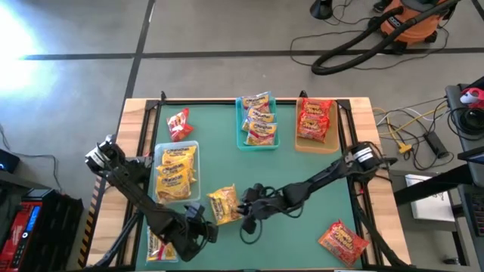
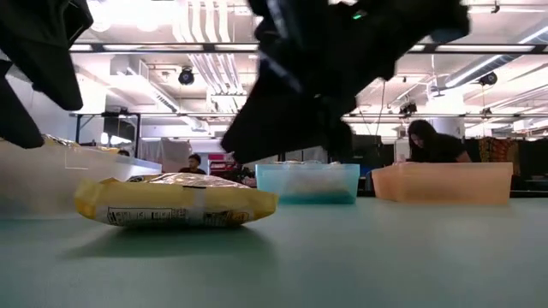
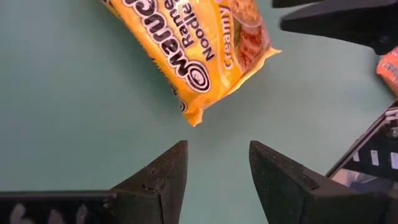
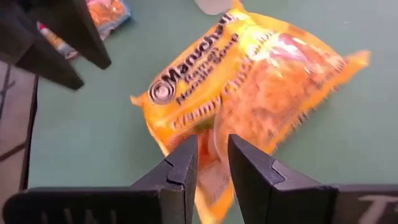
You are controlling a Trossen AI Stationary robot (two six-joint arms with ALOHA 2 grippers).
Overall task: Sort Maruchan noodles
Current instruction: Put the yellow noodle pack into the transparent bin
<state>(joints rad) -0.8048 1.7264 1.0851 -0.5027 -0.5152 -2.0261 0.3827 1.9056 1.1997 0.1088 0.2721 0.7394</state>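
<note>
Noodles are partly sorted, by my reading. On the green mat (image 1: 302,189), the clear tray (image 1: 160,198) holds yellow packets (image 1: 175,172), the teal tray (image 1: 242,140) holds pink-banded ones (image 1: 259,119), and the tan tray (image 1: 333,125) holds red ones (image 1: 313,119).

Four packets lie outside any tray:
- a yellow packet (image 1: 224,204) beside the clear tray, toward the mat's middle
- a red packet (image 1: 178,124) past the clear tray's far end
- another red one (image 1: 344,242) well away, at the mat's opposite near corner
- a packet (image 1: 156,245) at the near edge, just below the clear tray, half hidden by the left arm

The right gripper (image 4: 211,163) has hold of the yellow packet (image 4: 249,87), its fingers (image 4: 180,168) nearly together with only a slit between; the wrist view shows the packet held. The left gripper (image 3: 216,168) is also close to this packet (image 3: 199,50), fingers (image 3: 163,175) apart and empty.

That yellow packet looks bound for the clear tray.
</note>
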